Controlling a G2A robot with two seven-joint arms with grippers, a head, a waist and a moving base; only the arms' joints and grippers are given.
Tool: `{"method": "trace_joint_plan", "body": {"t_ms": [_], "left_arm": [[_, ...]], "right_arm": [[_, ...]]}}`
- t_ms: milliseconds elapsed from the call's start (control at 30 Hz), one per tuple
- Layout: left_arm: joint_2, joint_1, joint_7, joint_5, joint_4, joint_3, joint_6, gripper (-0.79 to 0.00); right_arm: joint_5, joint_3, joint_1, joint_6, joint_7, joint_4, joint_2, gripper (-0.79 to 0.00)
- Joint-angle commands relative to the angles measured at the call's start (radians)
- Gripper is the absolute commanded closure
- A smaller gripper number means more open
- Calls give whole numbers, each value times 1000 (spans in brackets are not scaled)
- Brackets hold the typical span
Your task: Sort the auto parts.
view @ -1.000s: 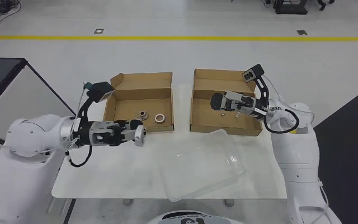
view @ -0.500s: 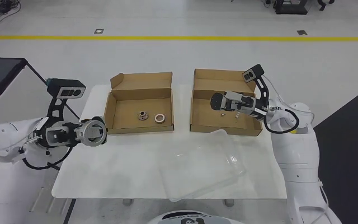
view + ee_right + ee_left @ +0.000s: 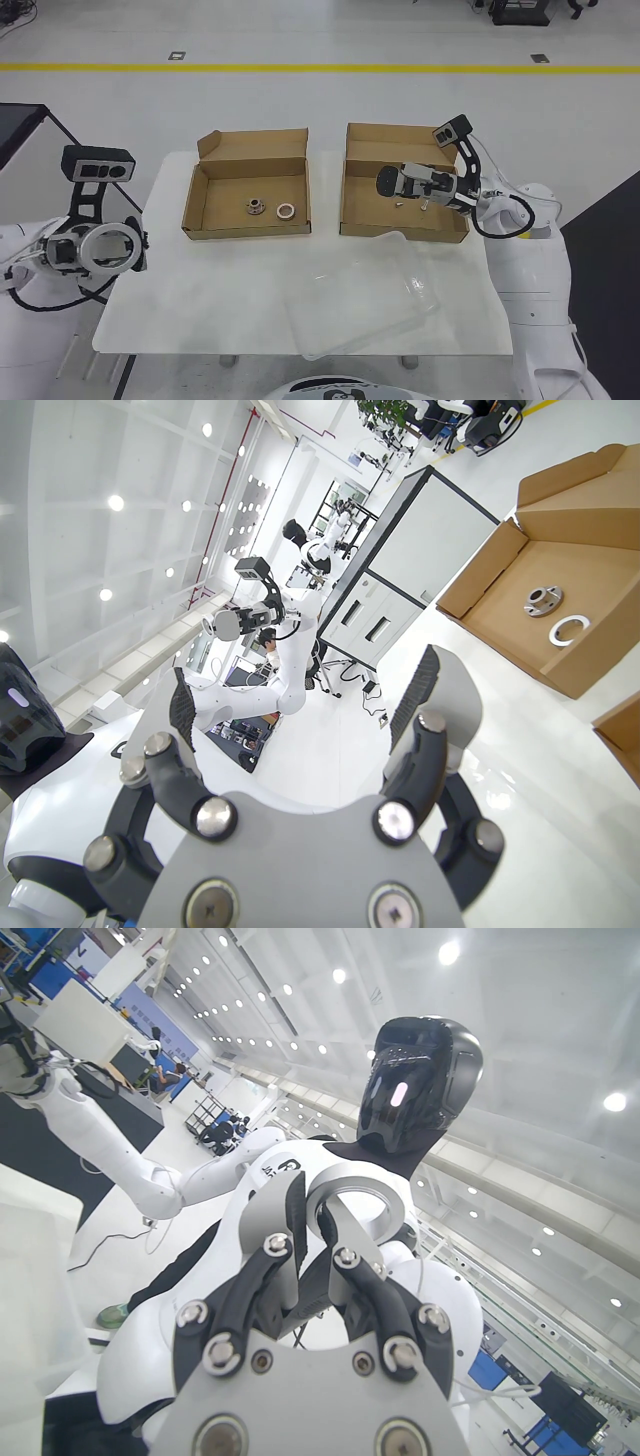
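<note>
Left gripper (image 3: 311,1213): closed on the ring (image 3: 352,1174), with one finger inside the bore and one outside, so only one side of the wall is pinched. It hangs off the table's (image 3: 230,290) left edge, well apart from both boxes.

Right gripper (image 3: 305,685): jaws wide apart and empty, poised above the right box (image 3: 365,205).

Left box (image 3: 220,205): holds a flange (image 3: 256,207) and a plain ring (image 3: 286,211), lying just beside each other near the middle of the floor.

Right box: has a few small parts under the arm, too small to identify.

Tray (image 3: 370,290): clear plastic, on the near right of the table and away from your path.

Step in hand: judged to be carrying the ring to its box. The left box is the likelier one, since it already holds ring-like parts.

Approach: bring the ring in over the left box's left wall, high enough to clear the raised flap on the far side.

Placement: aim for the bare floor left of the flange. Lower the ring until it is close to the cardboard, then open.

Grip caution: a one-sided pinch lets the ring swing, so turn the wrist slowly and keep the ring flat before release.

Risk: if dropped from height, the ring may roll or strike the flange.

Right arm: leave it parked, since it is clear of the left box.
</note>
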Motion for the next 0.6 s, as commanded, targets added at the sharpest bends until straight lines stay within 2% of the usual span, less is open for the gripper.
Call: {"method": "trace_joint_plan", "body": {"t_ms": [0,300,567], "left_arm": [[0,4,0,10,9,-7,-3,0],[-7,20,32,53,39,-43,9,0],[-11,8,75,179,32,-57,-1,0]], "right_arm": [[0,0,0,0,0,0,0,-785],[0,0,0,0,0,0,0,-785],[0,0,0,0,0,0,0,-785]]}}
